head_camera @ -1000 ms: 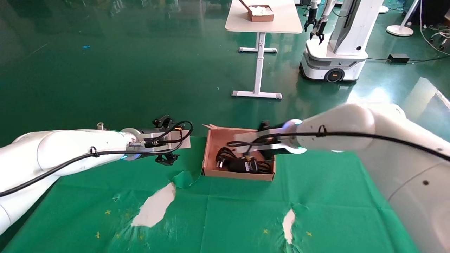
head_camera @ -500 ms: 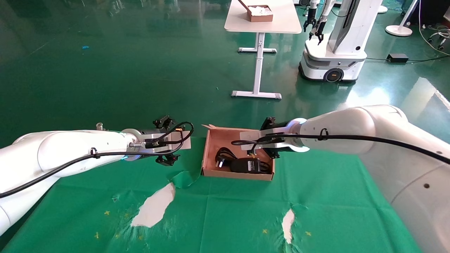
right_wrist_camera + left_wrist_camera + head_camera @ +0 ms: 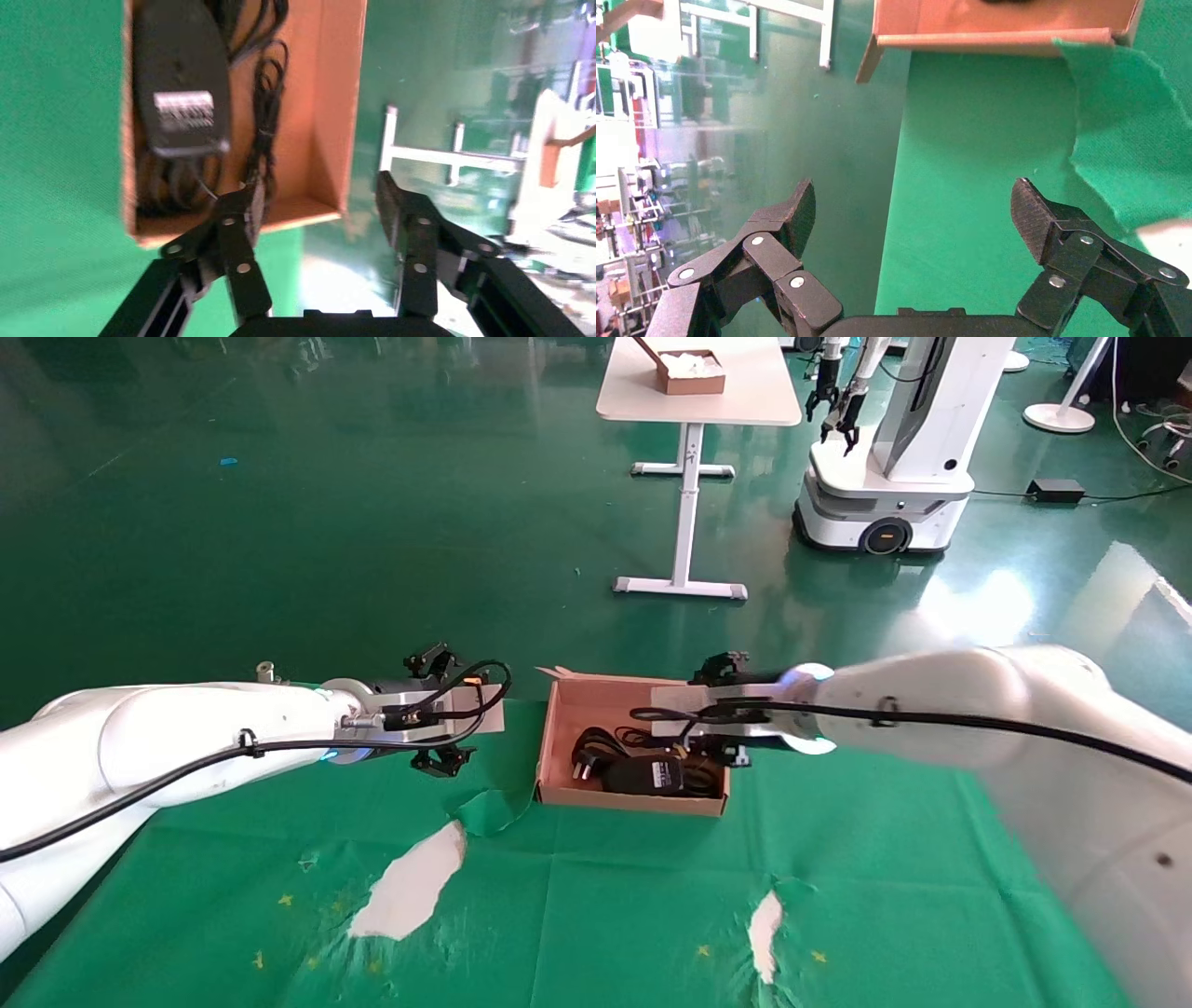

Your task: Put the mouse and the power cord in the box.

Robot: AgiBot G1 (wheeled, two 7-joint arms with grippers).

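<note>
A: While the right gripper (image 3: 722, 710) hangs just over the right wall of the box (image 3: 557, 728), near the centre of the head view, what could go wrong?

B: Its jaws are spread apart and hold nothing. In the right wrist view one finger (image 3: 242, 210) is very near the thin cable of the mouse (image 3: 652, 773). I think a sideways move could catch this cable, or push the cardboard wall and shift the box.

A: Where are the things?

B: Both lie inside the box. The mouse is bottom up, its pale label showing, near the front wall; its long axis runs along this wall, left to right in the head view. The power cord (image 3: 596, 747) is bundled at the left part, the plug toward the front left corner.

A: And the left gripper (image 3: 445, 714)?

B: It stays left of the box, over the green cloth (image 3: 605, 896), jaws wide and empty.
</note>
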